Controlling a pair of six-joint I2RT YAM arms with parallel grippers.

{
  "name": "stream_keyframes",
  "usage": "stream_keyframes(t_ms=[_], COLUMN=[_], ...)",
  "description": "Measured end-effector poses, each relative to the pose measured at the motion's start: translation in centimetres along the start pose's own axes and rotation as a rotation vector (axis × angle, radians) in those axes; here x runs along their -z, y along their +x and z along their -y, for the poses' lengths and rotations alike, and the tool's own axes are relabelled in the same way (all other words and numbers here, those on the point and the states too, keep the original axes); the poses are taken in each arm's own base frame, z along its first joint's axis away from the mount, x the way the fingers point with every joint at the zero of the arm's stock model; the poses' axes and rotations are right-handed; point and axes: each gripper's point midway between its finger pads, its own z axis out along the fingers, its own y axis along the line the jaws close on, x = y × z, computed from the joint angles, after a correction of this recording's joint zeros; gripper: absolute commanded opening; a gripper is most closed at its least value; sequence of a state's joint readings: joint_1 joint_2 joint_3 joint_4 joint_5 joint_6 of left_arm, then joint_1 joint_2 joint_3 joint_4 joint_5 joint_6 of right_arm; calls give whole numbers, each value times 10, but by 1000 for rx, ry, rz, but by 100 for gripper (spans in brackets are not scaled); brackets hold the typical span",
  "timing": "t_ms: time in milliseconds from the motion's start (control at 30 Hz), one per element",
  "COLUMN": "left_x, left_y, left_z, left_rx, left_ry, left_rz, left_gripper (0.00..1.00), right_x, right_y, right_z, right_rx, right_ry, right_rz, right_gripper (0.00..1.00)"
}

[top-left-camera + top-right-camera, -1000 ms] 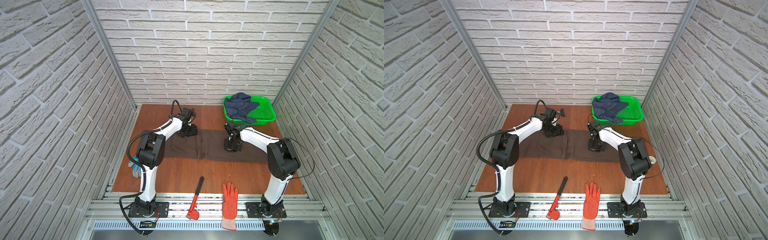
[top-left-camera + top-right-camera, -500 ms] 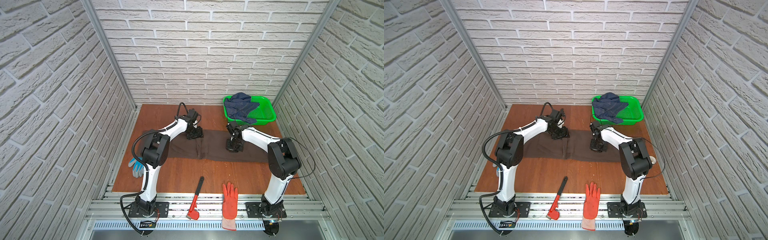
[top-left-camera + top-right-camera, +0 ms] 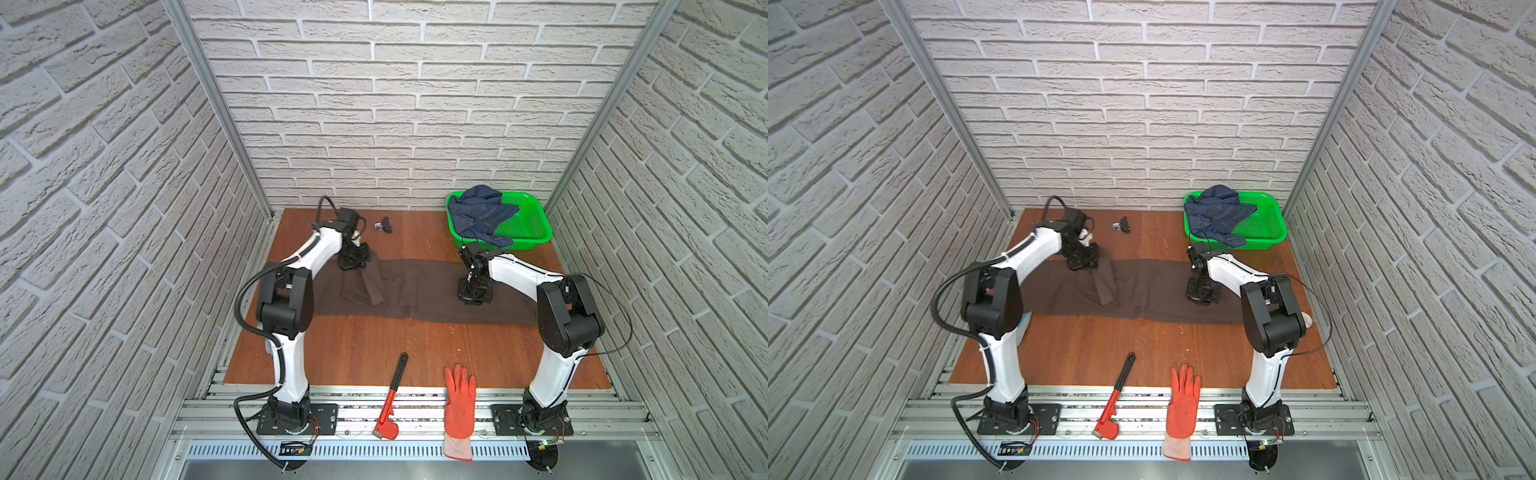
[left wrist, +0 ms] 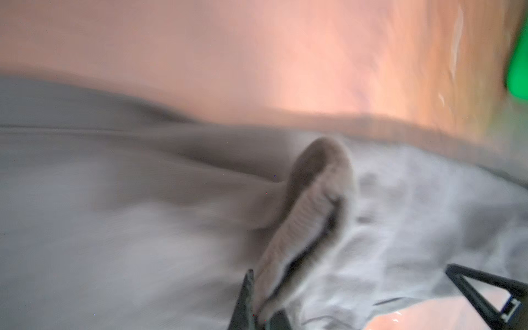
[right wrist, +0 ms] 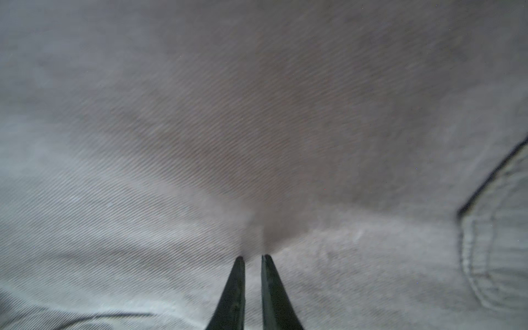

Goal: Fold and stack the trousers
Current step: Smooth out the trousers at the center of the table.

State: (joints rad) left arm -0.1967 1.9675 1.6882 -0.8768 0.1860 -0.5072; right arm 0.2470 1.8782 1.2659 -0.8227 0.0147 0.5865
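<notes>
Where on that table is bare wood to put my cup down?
Widest bare wood: between the trousers and the wrench and orange glove at the near edge. Smaller patch at the back, between the small black part and the green basket. Crowded: the middle, with trousers, left gripper and right gripper.

readable text: none | labels, brands, numbers, signs: none legible

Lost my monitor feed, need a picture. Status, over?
Left tool shut on trousers, flap raised. Right tool slightly open over cloth further along. Trousers otherwise flat across table. Front edge: wrench, glove, apart from cloth.
</notes>
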Motion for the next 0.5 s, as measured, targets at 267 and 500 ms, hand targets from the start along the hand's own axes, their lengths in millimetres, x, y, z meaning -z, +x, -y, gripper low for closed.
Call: stream_keyframes(t_ms=[267,500], left_x=[96,52], left_y=[-30,-7], left_z=[-162,-216], left_rx=[107,41], left_ry=[-375,-572], left_rz=[72,-168], left_gripper=[0,0], right_x=[-9,-9], right_y=[-5,-8], right_z=[12,15], right_rx=[-20,-21], right_ry=[24,33], right_rz=[-16,-29], right_gripper=[15,14])
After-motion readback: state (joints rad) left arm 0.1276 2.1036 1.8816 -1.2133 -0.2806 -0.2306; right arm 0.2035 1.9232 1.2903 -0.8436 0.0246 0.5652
